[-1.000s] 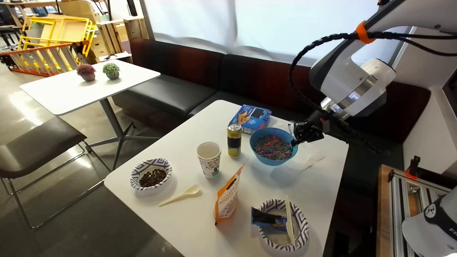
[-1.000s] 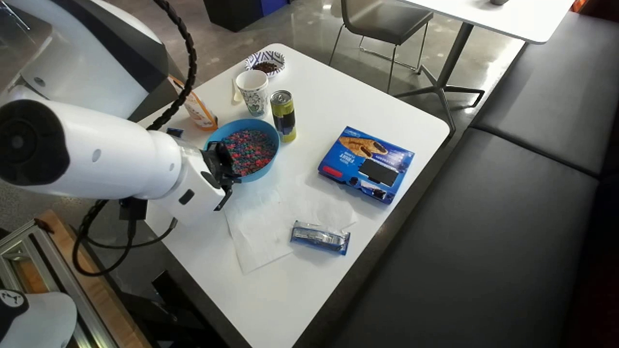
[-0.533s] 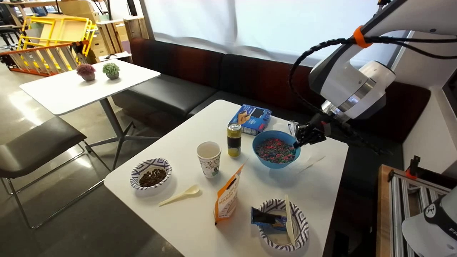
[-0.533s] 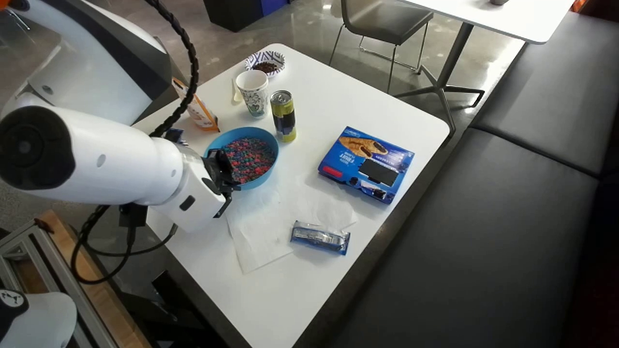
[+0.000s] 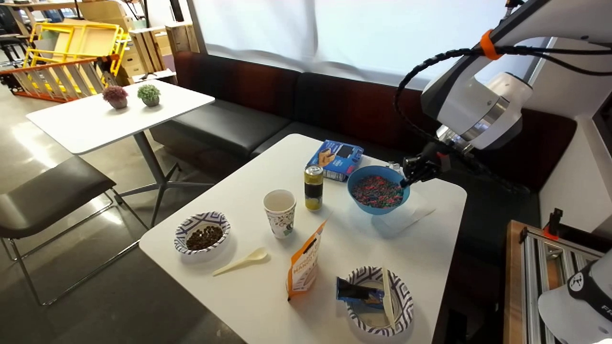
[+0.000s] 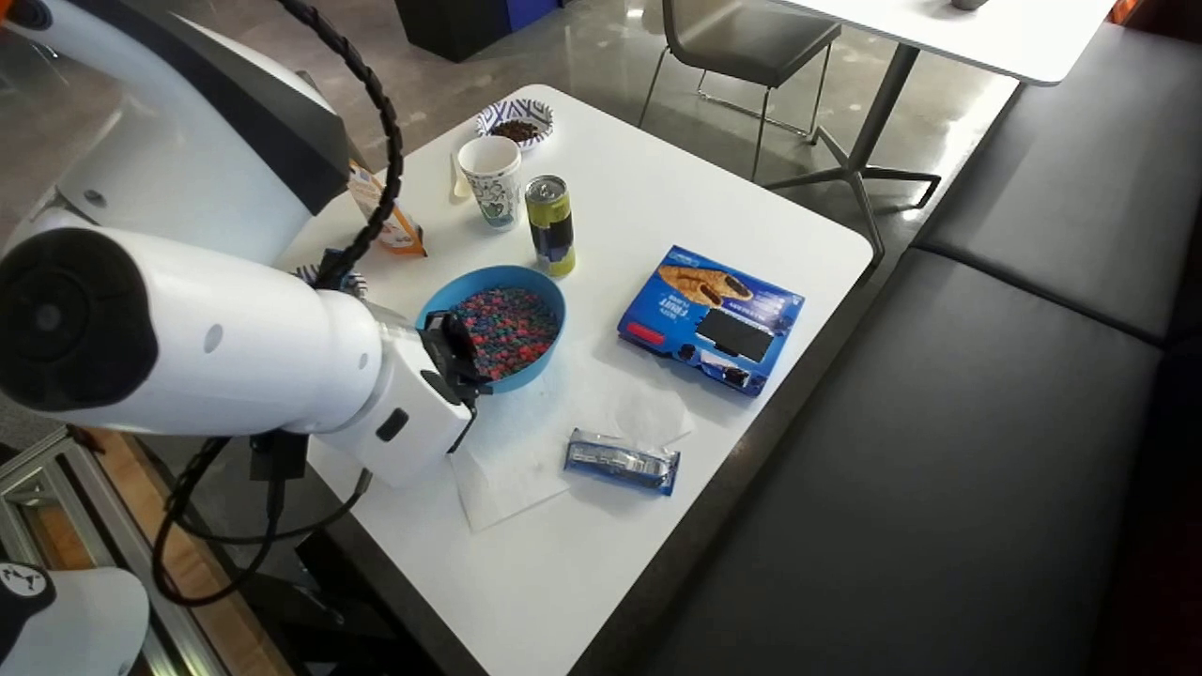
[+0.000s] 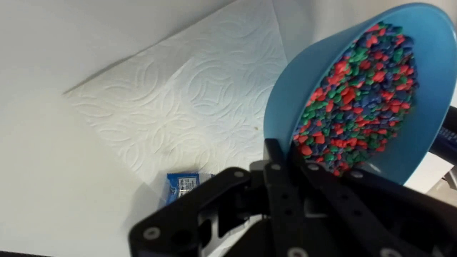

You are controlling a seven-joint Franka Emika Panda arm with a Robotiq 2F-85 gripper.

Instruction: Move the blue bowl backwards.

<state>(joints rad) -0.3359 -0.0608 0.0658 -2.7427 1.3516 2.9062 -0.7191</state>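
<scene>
The blue bowl (image 5: 375, 209) holds red, green and dark blue pieces. It shows in both exterior views (image 6: 554, 352) and fills the right of the wrist view (image 7: 291, 89). My gripper (image 5: 405, 183) is shut on the bowl's rim, one finger outside the wall and one inside, as the wrist view shows (image 7: 284, 148). The gripper also shows in an exterior view (image 6: 470, 361). The bowl is tilted and appears a little above the white table (image 5: 267, 165), with a shadow below it. It is near the white paper towel (image 6: 516, 479). The bowl's underside is hidden.
A yellow-black can (image 5: 313, 188) and a paper cup (image 5: 279, 215) stand beside the bowl. A blue box (image 6: 711, 319) and a wrapped snack (image 6: 622, 462) lie nearby. An orange-white pouch (image 5: 304, 267), a patterned plate (image 5: 404, 315) and a patterned bowl (image 5: 184, 246) are also on the table.
My gripper and the held blue bowl have moved together, away from the can and toward the paper towel. The gripper stays shut on the rim. The other things have not moved.
</scene>
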